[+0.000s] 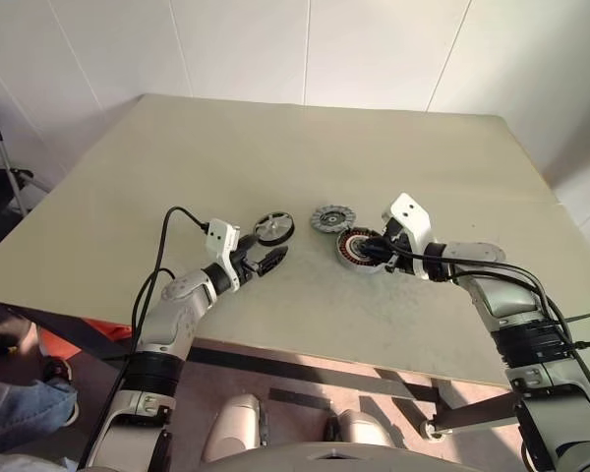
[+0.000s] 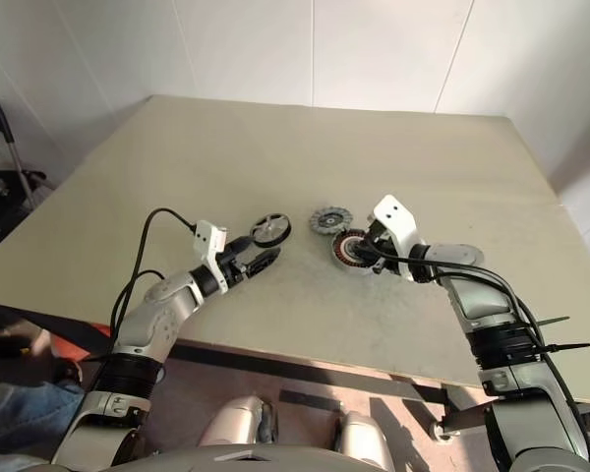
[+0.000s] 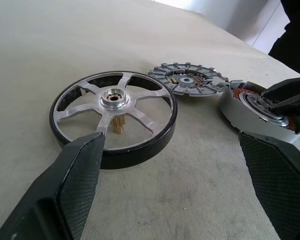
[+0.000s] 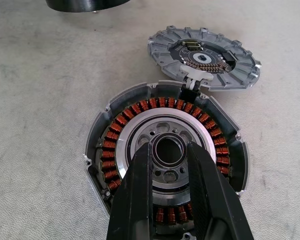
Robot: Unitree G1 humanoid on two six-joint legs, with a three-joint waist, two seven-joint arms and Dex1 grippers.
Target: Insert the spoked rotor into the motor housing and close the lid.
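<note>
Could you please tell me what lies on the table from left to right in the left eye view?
Left gripper → spoked rotor → lid → motor housing → right gripper, whose fingers reach over the housing.

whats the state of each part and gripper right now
spoked rotor: flat on the table, not in the housing, not gripped
motor housing: open, copper windings showing, no rotor inside
lid: off, lying inner face up, its edge against the housing's rim
left gripper: open, by the rotor
right gripper: fingers close together over the housing's centre, holding the housing
</note>
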